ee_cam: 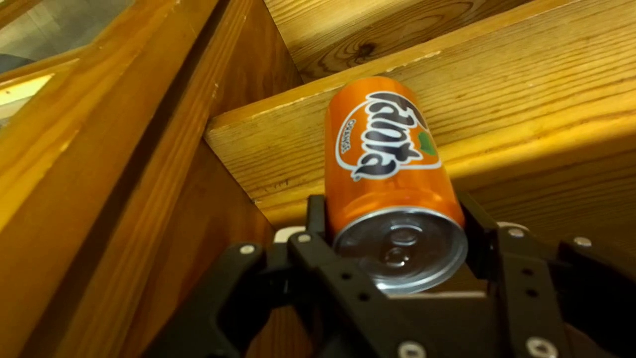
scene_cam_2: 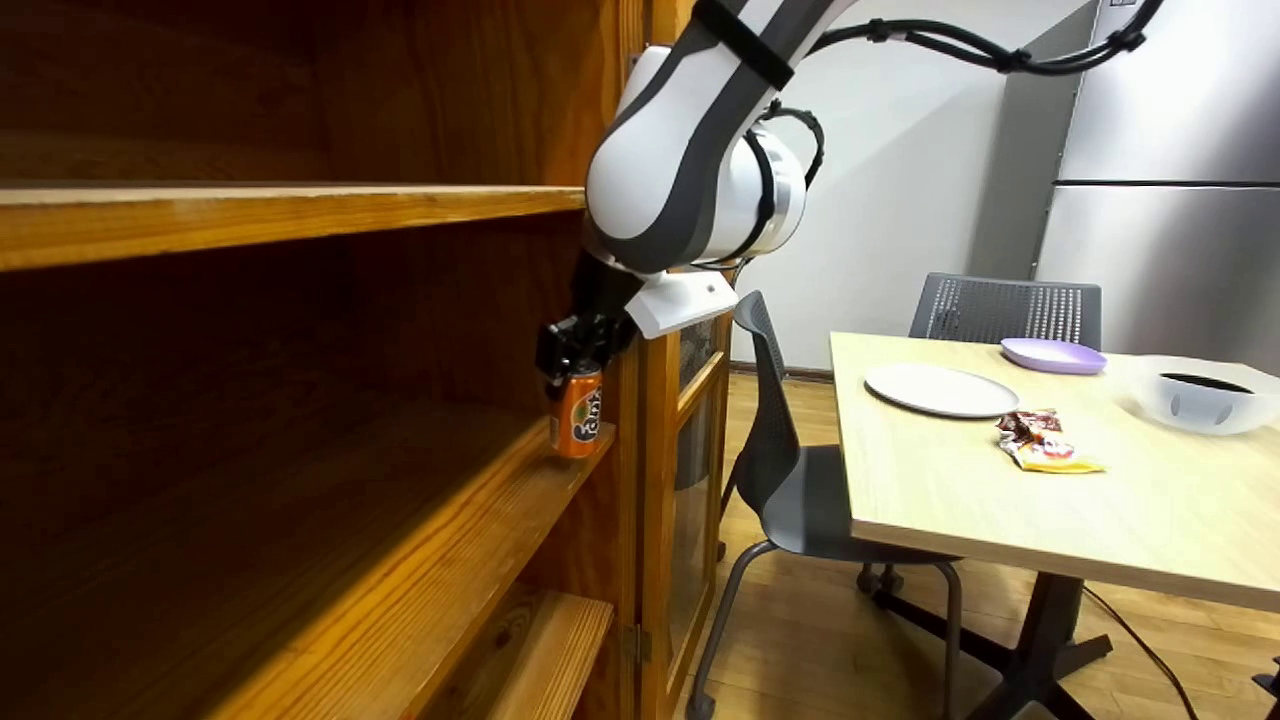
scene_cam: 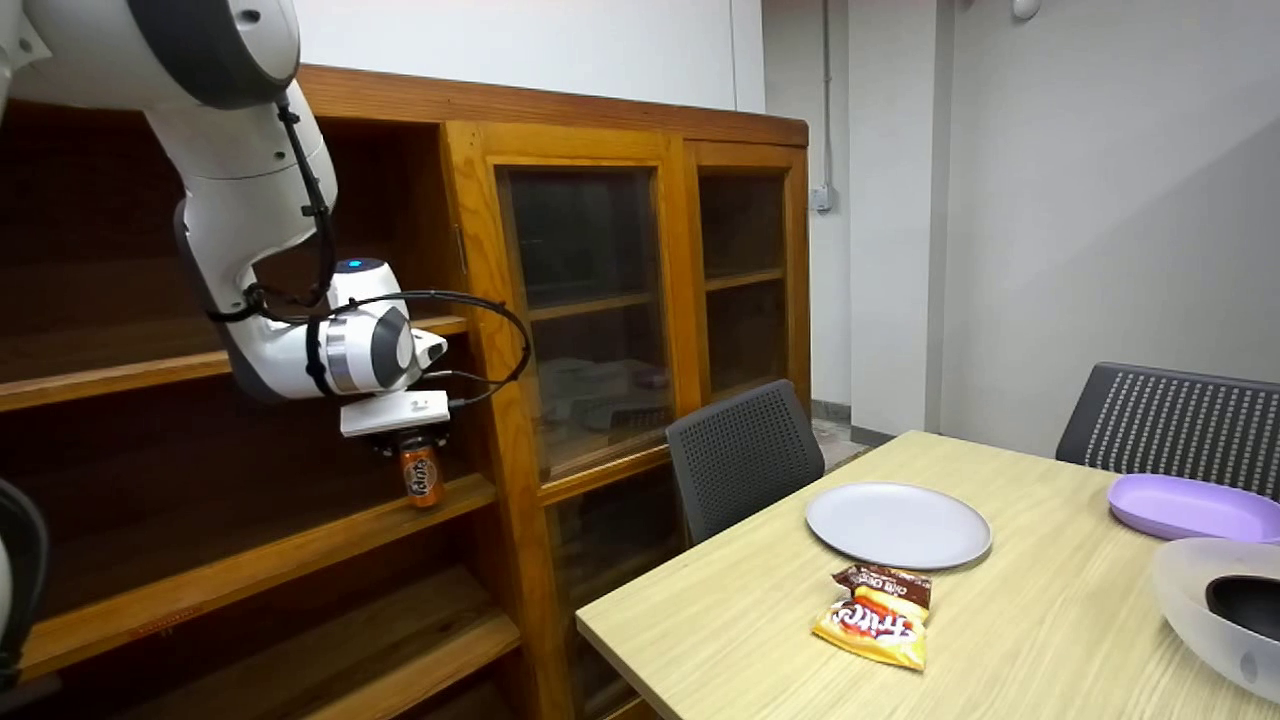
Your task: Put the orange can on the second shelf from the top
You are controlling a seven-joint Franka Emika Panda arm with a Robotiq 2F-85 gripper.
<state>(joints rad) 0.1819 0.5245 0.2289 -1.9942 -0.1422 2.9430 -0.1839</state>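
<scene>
The orange can [scene_cam: 421,476] with a silver top is held between the two black fingers of my gripper [scene_cam: 410,438]. In the wrist view the fingers press on both sides of the can [ee_cam: 385,139] near its top, which faces the camera. The can also shows in an exterior view [scene_cam_2: 577,415], slightly tilted. It is over the front edge of the second shelf from the top [scene_cam_2: 420,590], close to the upright beside the glass door. I cannot tell whether its base touches the board. The shelf also shows behind the can in the wrist view [ee_cam: 497,94].
The board above [scene_cam_2: 300,215] and a lower board [scene_cam: 430,660] span the unit. A wooden upright [ee_cam: 198,124] stands close beside the can. A glass-door cabinet [scene_cam: 590,300], a chair [scene_cam: 745,460] and a table with a white plate [scene_cam: 900,525] and snack packet [scene_cam: 880,620] are alongside.
</scene>
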